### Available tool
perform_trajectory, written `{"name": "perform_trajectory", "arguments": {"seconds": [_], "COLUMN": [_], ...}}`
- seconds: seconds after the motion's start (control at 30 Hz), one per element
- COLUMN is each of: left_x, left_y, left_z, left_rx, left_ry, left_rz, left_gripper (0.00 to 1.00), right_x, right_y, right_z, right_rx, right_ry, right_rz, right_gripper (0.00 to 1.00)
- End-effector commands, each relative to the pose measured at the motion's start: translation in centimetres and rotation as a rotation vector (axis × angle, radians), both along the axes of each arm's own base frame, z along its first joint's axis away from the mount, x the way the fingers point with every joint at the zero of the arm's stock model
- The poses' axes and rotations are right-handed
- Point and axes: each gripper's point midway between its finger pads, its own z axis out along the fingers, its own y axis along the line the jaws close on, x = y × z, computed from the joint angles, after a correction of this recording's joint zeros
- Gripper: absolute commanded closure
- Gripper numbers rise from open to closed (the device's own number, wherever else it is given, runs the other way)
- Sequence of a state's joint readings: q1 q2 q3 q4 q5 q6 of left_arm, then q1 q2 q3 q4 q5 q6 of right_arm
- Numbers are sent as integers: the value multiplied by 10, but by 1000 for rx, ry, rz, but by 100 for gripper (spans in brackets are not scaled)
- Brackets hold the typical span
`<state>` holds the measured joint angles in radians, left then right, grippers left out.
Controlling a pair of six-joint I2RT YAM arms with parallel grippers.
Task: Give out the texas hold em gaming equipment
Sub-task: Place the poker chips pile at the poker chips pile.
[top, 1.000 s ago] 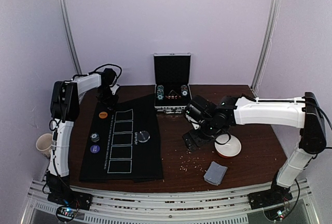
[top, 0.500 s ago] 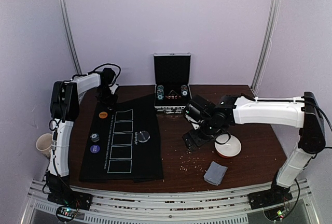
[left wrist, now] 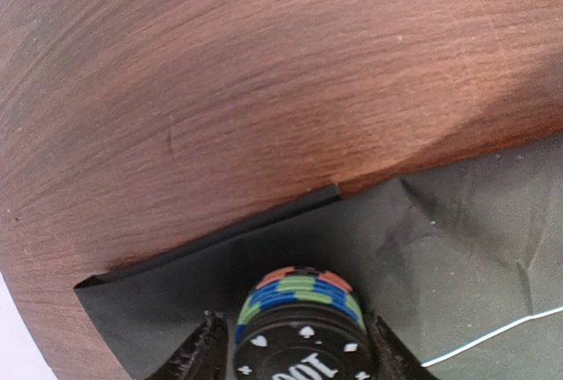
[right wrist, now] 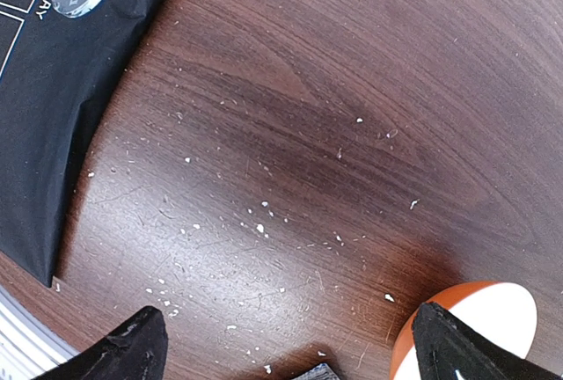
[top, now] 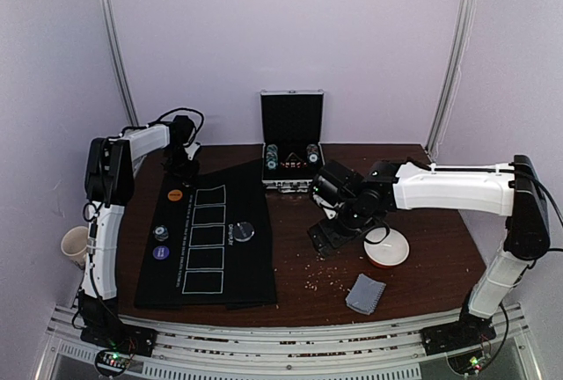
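Lilac walls close in a dark wooden table [top: 422,274] with a black felt mat [top: 251,266] on its left half. Very little changes across the overhead views. The left arm stays parked at the mat's far left corner, and the right arm's wrist has drifted a touch toward the open chip case [top: 292,147] at the back. Nothing lying on the table has shifted.

The left wrist view shows the left gripper [top: 183,167] with a stack of striped poker chips [left wrist: 299,296] resting on that mat corner. Its fingers [left wrist: 207,349] stand close on both sides, but whether they pinch the stack or have just let go cannot be told. Either way the stack appears to be delivered to a player's spot, so this placement looks nearly done.

The right gripper [right wrist: 290,345] hovers over bare wood beside the red-and-white bowl [right wrist: 475,318], with its jaws spread wide and holding nothing.

Already on the mat are an orange chip [top: 174,194], a second chip stack [top: 161,233], a purple button [top: 160,252] and the dealer button [top: 244,231]. The grey-blue cards [top: 365,293] lie on the wood near the front, undealt, and the white card boxes are bare. That is probably the right arm's job.
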<state>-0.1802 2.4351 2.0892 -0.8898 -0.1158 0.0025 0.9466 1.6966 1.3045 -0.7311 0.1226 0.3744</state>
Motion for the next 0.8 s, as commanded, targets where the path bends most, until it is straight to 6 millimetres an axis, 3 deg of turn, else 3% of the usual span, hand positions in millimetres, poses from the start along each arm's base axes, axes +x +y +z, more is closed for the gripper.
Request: {"name": "perform_trajectory", "arguments": {"seconds": [0.0, 0.2, 0.33, 0.57, 0.67, 0.77], "left_x": [0, 3, 9, 24, 18, 2], "left_y": [11, 9, -1, -4, -4, -5], "left_z": [-9, -4, 17, 107, 147, 178], "left_rx": [17, 3, -53, -90, -110, -143], "left_ry": [12, -4, -53, -256, -320, -360], "left_rz": [15, 10, -17, -15, -7, 2], "left_gripper": [44, 31, 23, 16, 16, 16], "right_x": [0, -1, 0, 12, 13, 7], "right_y": [1, 2, 4, 9, 1, -20], "right_z": [1, 1, 5, 38, 51, 62], "right_rx": [-4, -4, 12, 72, 77, 59], "right_ry": [12, 14, 11, -71, -98, -98], "right_rz": [-10, -7, -5, -30, -77, -179], "right_gripper": [0, 0, 0, 0, 0, 0]}}
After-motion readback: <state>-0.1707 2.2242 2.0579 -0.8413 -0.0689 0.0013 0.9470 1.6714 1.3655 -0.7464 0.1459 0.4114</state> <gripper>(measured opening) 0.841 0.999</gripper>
